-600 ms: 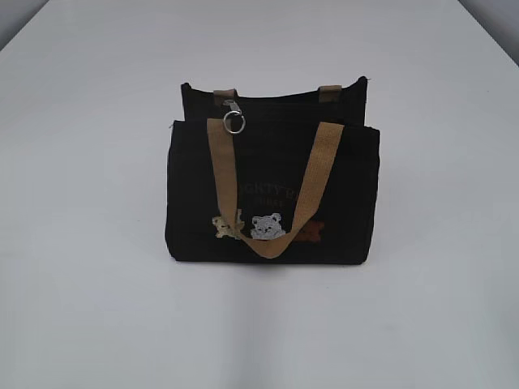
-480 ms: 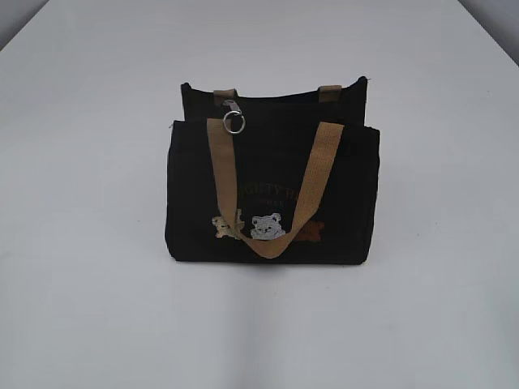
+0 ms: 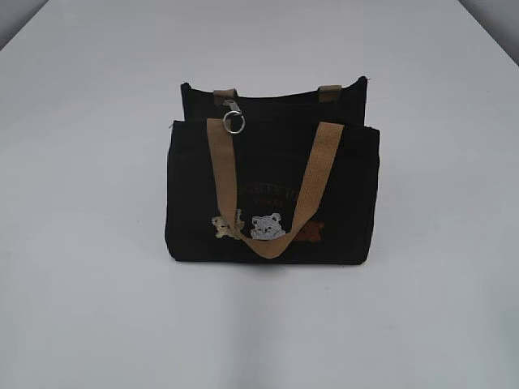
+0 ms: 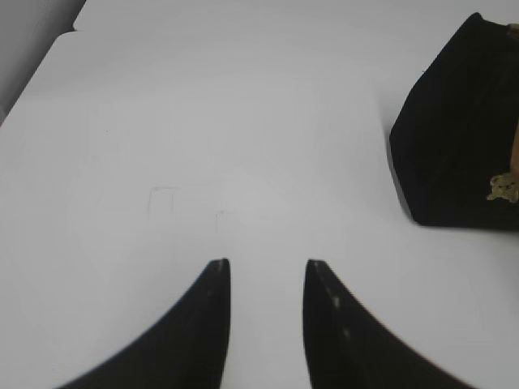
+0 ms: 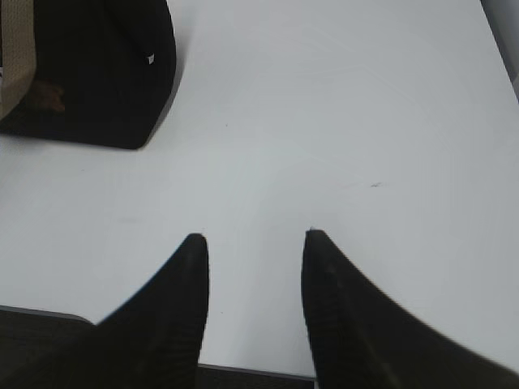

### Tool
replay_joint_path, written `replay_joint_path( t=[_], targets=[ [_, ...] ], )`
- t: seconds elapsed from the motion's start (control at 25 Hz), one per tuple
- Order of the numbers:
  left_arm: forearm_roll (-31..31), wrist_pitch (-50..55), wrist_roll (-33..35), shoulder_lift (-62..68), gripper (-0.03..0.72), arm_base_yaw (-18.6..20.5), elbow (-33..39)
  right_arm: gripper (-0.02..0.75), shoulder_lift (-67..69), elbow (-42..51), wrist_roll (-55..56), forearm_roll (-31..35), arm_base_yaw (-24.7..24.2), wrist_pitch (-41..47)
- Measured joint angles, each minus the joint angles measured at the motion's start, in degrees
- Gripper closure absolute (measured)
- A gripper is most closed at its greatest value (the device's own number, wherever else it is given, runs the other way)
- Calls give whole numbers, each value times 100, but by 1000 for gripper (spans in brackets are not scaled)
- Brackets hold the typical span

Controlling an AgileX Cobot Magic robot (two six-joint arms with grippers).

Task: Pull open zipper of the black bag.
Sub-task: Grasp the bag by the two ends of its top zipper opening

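The black bag (image 3: 272, 194) stands upright in the middle of the white table, its tan handles hanging down its front over the bear patches. The zipper runs along its top edge, and its silver ring pull (image 3: 233, 121) lies at the left end beside the left strap. My left gripper (image 4: 266, 267) is open over bare table, with the bag's corner (image 4: 454, 138) off to its upper right. Open too and holding nothing, my right gripper (image 5: 253, 241) has the bag's corner (image 5: 105, 73) at its upper left. Neither gripper shows in the exterior view.
The white table (image 3: 89, 308) spreads wide on all sides of the bag. Its near edge (image 5: 251, 374) runs just below my right gripper's fingers. A grey floor shows past the table's far left corner (image 4: 32, 57).
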Motion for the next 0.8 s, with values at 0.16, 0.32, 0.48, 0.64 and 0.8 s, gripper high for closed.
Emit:
replay_joint_path(
  t=[0.16,0.32,0.48,0.64,0.8],
  targets=[
    [-14,0,0,0,453,0,0,430,0,0,0,0,0,0],
    [-234,-326,45,123,450,-1,-72,430,0,0,0,0,0,0],
    [-1848,-2256,1551,1102,409,-1,-94,430,0,0,0,0,0,0],
    [-4584,-3483,4888,3094,343,-1,-94,430,0,0,0,0,0,0],
    [-7554,-3186,8997,5512,301,-63,-216,430,0,0,0,2,0,0]
  ],
)
